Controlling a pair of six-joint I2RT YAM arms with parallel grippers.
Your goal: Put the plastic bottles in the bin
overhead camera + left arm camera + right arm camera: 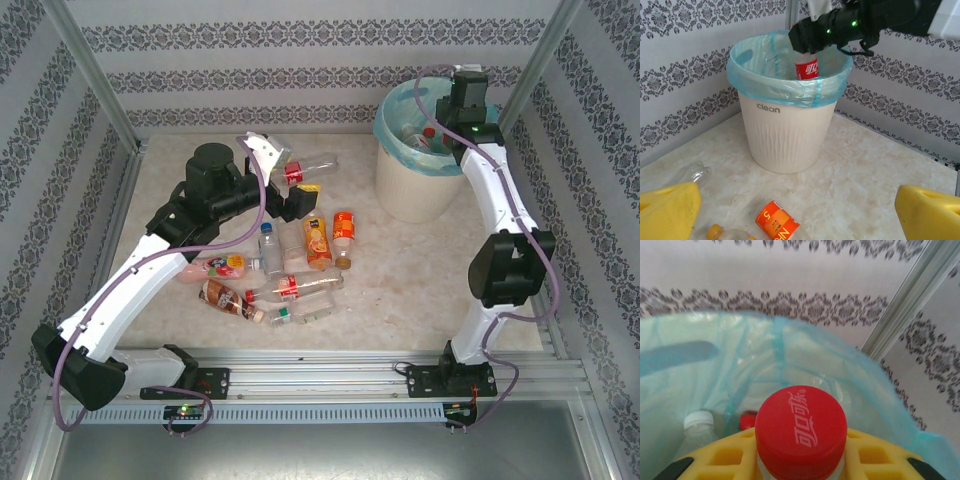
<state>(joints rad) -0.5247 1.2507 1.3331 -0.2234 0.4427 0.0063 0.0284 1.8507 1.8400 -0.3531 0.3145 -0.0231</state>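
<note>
Cream bin at far right of the table. Above its mouth, right gripper clamped on an upright red-capped bottle. Spread wide and empty, left gripper over mid-table. Scattered there, loose bottles, left of the bin.

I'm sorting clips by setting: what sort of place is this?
Likely a staged robot test cell, not a real room: wallpapered panels in an aluminium frame, two arms bolted to a rail, and a marble-look tabletop with plastic bottles and a bin.
</note>
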